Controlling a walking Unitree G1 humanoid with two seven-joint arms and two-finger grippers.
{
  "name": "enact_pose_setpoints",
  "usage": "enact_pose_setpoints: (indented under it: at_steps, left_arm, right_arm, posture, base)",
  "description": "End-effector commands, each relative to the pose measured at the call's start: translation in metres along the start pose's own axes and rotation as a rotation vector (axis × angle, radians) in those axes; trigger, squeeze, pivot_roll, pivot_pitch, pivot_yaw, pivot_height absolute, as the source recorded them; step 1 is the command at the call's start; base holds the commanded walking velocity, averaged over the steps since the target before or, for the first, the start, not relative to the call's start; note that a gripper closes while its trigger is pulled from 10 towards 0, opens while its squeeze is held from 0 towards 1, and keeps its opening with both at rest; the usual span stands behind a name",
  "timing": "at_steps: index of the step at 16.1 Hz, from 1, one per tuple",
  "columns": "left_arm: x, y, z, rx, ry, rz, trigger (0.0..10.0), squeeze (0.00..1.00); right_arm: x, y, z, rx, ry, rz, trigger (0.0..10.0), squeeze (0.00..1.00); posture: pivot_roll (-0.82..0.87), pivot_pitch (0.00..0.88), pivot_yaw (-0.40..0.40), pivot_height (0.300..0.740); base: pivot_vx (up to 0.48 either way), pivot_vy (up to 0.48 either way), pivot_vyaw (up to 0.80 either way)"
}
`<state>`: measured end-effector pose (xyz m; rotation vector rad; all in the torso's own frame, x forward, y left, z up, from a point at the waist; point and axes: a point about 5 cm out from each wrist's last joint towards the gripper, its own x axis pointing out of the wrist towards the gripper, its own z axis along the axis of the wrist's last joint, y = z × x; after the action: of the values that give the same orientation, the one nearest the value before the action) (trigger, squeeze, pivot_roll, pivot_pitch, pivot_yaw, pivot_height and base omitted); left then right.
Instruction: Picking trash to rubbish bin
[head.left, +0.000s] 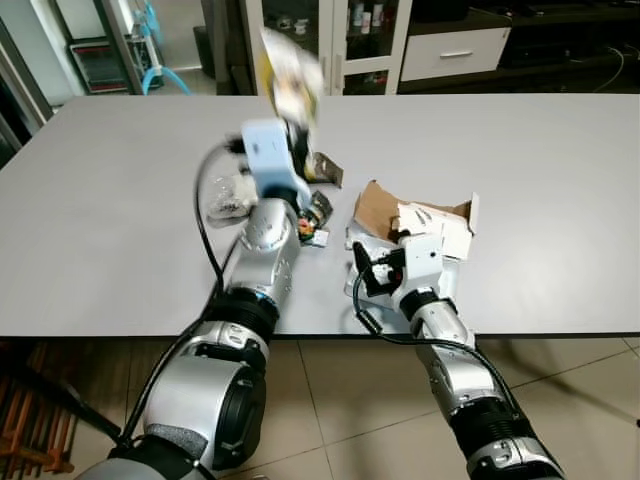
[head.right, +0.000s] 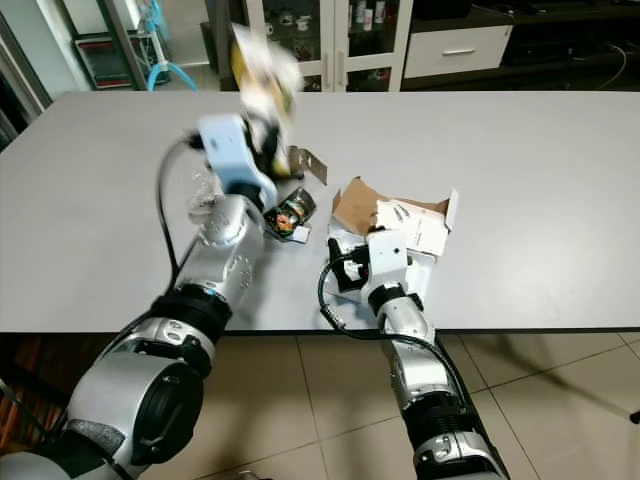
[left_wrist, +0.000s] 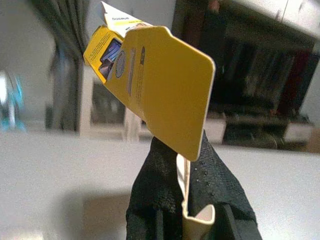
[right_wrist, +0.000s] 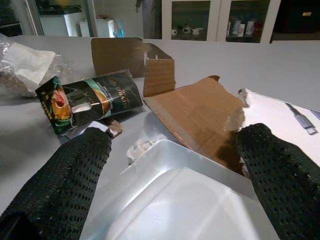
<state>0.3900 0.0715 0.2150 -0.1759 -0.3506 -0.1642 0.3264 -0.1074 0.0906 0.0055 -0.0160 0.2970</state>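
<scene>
Left wrist view: our left gripper is clamping the lower edge of a yellow carton, raised well above the table. Head views are showing that arm blurred, so we are probably swinging. Our right gripper is sitting spread wide, holding nothing, fingers either side of a white plastic tray at the near table edge.

Remaining trash on the table: torn brown cardboard at 12 o'clock of the right gripper, a dark snack packet at 10 o'clock, a crumpled clear bag farther left.

Risk, as we are judging it: the grip is catching only a thin flap, so a fast swing could pull the carton loose.

Surface is pale grey, matte. Room behind is showing glass-door cabinets, a white drawer and tiled floor. We are not seeing a bin.
</scene>
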Motion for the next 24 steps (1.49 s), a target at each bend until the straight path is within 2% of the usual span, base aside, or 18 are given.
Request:
enact_pose_setpoints:
  at_steps: [1, 2, 3, 5, 9, 11, 13, 14, 16, 18, 20, 21, 23, 24]
  left_arm:
    - [-0.002, -0.004, 0.005, 0.037, -0.055, -0.007, 10.0, 0.00]
    - [-0.003, -0.004, 0.007, 0.061, -0.083, -0.003, 10.0, 0.00]
    - [-0.008, -0.006, 0.015, 0.188, -0.184, -0.007, 10.0, 0.00]
    - [-0.012, -0.014, 0.017, 0.279, -0.234, -0.039, 10.0, 0.00]
    - [-0.014, -0.018, 0.013, 0.310, -0.232, -0.049, 10.0, 0.00]
    - [-0.014, -0.017, 0.007, 0.331, -0.194, -0.049, 10.0, 0.00]
    - [-0.012, -0.013, -0.001, 0.312, -0.116, -0.034, 10.0, 0.00]
    - [-0.011, -0.002, -0.001, 0.298, -0.091, 0.028, 10.0, 0.00]
    - [-0.012, 0.013, -0.006, 0.195, -0.024, 0.086, 10.0, 0.00]
    - [-0.019, 0.023, -0.010, 0.045, 0.001, 0.059, 10.0, 0.00]
    - [-0.025, 0.040, -0.007, 0.010, -0.023, 0.090, 10.0, 0.00]
    - [-0.033, 0.049, -0.012, -0.002, -0.007, 0.088, 10.0, 0.00]
    - [-0.040, 0.053, -0.019, 0.012, 0.021, 0.076, 10.0, 0.00]
    - [-0.049, 0.058, -0.029, 0.000, 0.064, 0.054, 10.0, 0.00]
  right_arm:
    - [0.001, 0.000, 0.002, 0.007, -0.003, -0.006, 10.0, 0.00]
    - [0.001, -0.001, 0.002, 0.007, -0.004, -0.007, 10.0, 0.00]
    - [0.001, -0.001, 0.002, 0.007, -0.005, -0.011, 10.0, 0.00]
    - [0.002, -0.001, 0.002, 0.007, -0.005, -0.011, 10.0, 0.00]
    - [0.002, -0.001, 0.003, 0.006, -0.007, -0.011, 10.0, 0.00]
    - [0.002, -0.001, 0.003, 0.005, -0.006, -0.014, 10.0, 0.00]
    - [0.002, -0.001, 0.003, 0.006, -0.006, -0.013, 10.0, 0.00]
    - [0.002, -0.002, 0.003, 0.004, -0.008, -0.020, 10.0, 0.00]
    - [0.002, -0.003, 0.003, 0.003, -0.013, -0.039, 10.0, 0.00]
    - [0.002, -0.010, 0.007, 0.006, -0.035, -0.089, 10.0, 0.00]
    - [0.002, -0.019, 0.014, 0.014, -0.081, -0.148, 10.0, 0.00]
    - [0.002, -0.027, 0.022, 0.066, -0.121, -0.197, 10.0, 0.00]
    - [0.003, -0.034, 0.027, 0.118, -0.144, -0.232, 10.0, 0.00]
    - [0.003, -0.042, 0.032, 0.159, -0.161, -0.265, 10.0, 0.00]
  posture:
    - [-0.05, 0.009, 0.043, 0.740]
    - [-0.05, 0.006, 0.044, 0.740]
    - [-0.05, 0.003, 0.045, 0.740]
    - [-0.05, 0.000, 0.044, 0.740]
    - [-0.05, 0.006, 0.044, 0.740]
    - [-0.04, 0.010, 0.043, 0.740]
    - [-0.04, 0.013, 0.043, 0.740]
    - [-0.04, 0.016, 0.044, 0.740]
    - [-0.04, 0.019, 0.044, 0.740]
    - [-0.03, 0.023, 0.045, 0.740]
    - [-0.03, 0.023, 0.047, 0.740]
    - [-0.03, 0.022, 0.045, 0.740]
    - [-0.03, 0.022, 0.044, 0.740]
    - [-0.03, 0.019, 0.044, 0.740]
  base:
    - [0.000, 0.000, 0.00]
    - [0.000, 0.000, 0.00]
    - [0.000, 0.000, 0.00]
    - [0.000, 0.000, 0.00]
    - [0.000, 0.000, 0.00]
    - [0.000, 0.000, 0.00]
    - [0.000, 0.000, 0.00]
    - [0.000, 0.000, 0.00]
    - [0.000, 0.000, 0.00]
    - [0.000, 0.000, 0.00]
    - [0.000, 0.000, 0.00]
    - [0.000, 0.000, 0.00]
    - [0.000, 0.000, 0.00]
    - [0.000, 0.000, 0.00]
